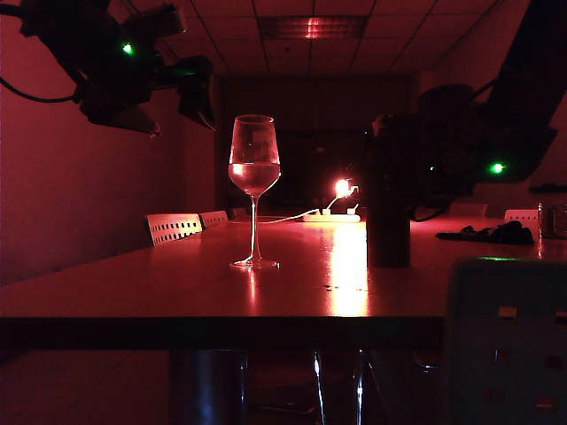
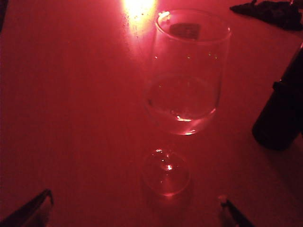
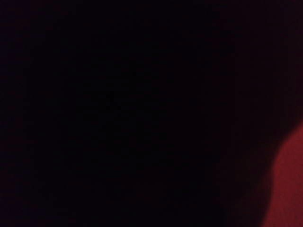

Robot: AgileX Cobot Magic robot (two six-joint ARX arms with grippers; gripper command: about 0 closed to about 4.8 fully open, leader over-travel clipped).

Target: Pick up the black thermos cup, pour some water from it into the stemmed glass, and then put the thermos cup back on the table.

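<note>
The stemmed glass stands upright on the table left of centre, its bowl about a third full of clear liquid. In the left wrist view the stemmed glass is straight ahead. My left gripper hangs open in the air up and to the left of the bowl, and its fingertips stand wide apart with nothing between them. The black thermos cup stands upright right of the glass, base at the tabletop. My right gripper clasps its upper part. The thermos cup blacks out the right wrist view.
A lit lamp and a white power strip sit at the far side. A black cloth and a small clear tumbler lie at the right. Chair backs line the left edge, and another chair stands front right.
</note>
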